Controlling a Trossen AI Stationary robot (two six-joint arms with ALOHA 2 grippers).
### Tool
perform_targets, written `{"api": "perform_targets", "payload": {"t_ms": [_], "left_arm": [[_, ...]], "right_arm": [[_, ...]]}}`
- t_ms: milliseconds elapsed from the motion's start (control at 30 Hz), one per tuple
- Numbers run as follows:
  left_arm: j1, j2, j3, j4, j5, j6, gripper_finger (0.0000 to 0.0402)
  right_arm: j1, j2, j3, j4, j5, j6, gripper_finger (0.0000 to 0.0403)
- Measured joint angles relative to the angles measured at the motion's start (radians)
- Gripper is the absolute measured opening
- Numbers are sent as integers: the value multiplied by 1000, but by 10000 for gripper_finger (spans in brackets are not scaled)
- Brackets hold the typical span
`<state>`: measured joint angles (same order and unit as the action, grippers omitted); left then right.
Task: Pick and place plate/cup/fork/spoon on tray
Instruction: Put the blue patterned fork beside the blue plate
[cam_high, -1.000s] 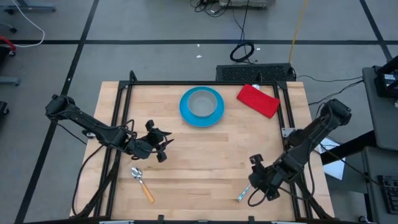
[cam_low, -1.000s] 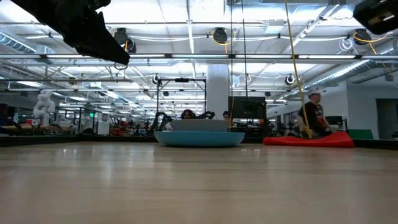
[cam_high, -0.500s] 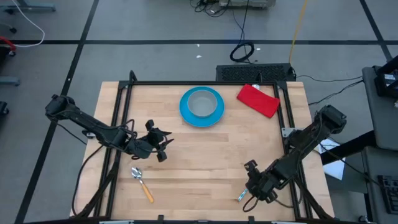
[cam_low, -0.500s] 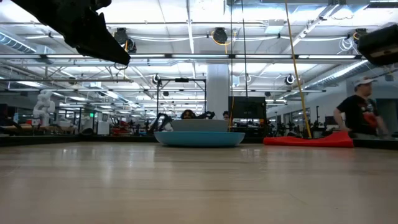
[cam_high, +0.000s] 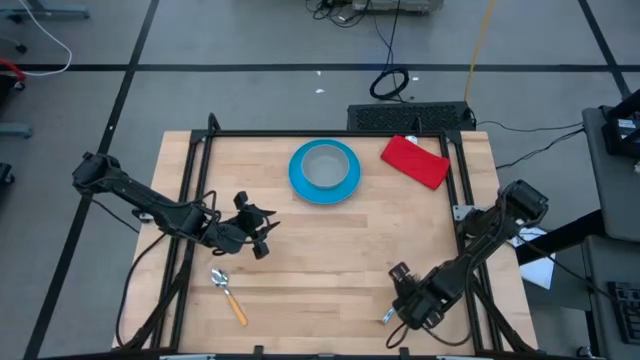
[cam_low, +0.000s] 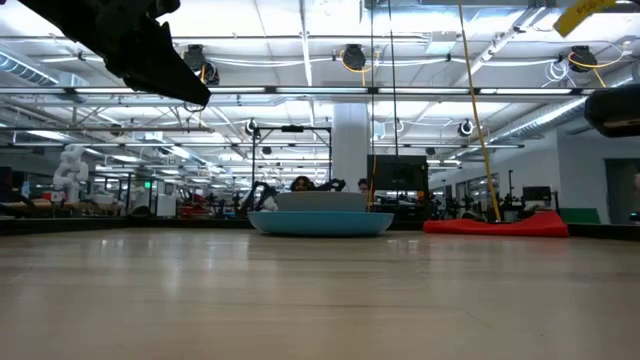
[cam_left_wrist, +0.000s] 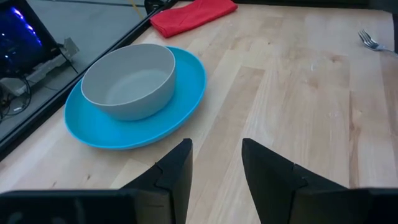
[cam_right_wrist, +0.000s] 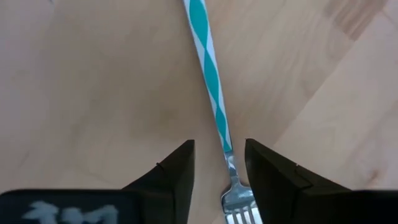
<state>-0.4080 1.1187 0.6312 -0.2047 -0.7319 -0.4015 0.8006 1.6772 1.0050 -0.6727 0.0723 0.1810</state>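
The right gripper (cam_right_wrist: 219, 163) hangs over the fork (cam_right_wrist: 214, 106) near the desk's (cam_high: 330, 250) front edge, fingers apart around it — teal-and-white handle, silver tines. The left gripper (cam_left_wrist: 215, 163) waits mid-desk, fingers apart.

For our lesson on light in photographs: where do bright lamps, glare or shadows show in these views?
Low view: ceiling lamps glare above the blue plate. Left wrist view: the grey cup is softly shaded inside. Right wrist view: even light; the teal-striped fork at the open right pincer casts hardly any shadow.
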Motion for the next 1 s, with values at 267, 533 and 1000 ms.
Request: {"api": "perform_targets", "payload": {"t_ms": [267,533,1000], "left_arm": [[0,0,0,0,0,0,145],[0,0,0,0,0,0,145],[0,0,0,0,1,1,145]], "right_arm": [[0,15,0,-4,5,-54,85],[0,16,-15,34,8,-96,60],[-7,12,-56,104,6,-137,11]]}}
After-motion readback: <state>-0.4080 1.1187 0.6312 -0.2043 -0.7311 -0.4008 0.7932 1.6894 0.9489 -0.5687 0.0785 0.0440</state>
